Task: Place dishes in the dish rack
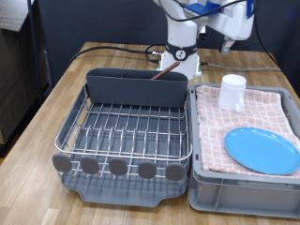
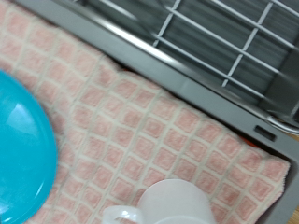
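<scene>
The round light-blue plate (image 1: 262, 150) lies flat on the pink checkered cloth in the grey crate, at the exterior view's right. It also shows in the wrist view (image 2: 21, 149). The plain white cup (image 1: 232, 91) stands on the cloth beyond the plate, and its rim shows in the wrist view (image 2: 177, 203). The dish rack (image 1: 127, 131) stands to the crate's left, and its wires hold no dishes. A small reddish-brown thing (image 1: 167, 71), maybe the spoon, shows at the caddy's (image 1: 136, 89) top edge. My gripper (image 1: 228, 37) hangs above the cup and holds nothing visible. Its fingers do not show in the wrist view.
The grey crate's rim (image 1: 192, 131) runs right beside the rack's tray; the same edge crosses the wrist view (image 2: 187, 89). Round dark discs (image 1: 117, 167) line the rack's near edge. The robot base (image 1: 180, 58) and cables sit behind the caddy. Wooden tabletop (image 1: 56, 103) lies to the left.
</scene>
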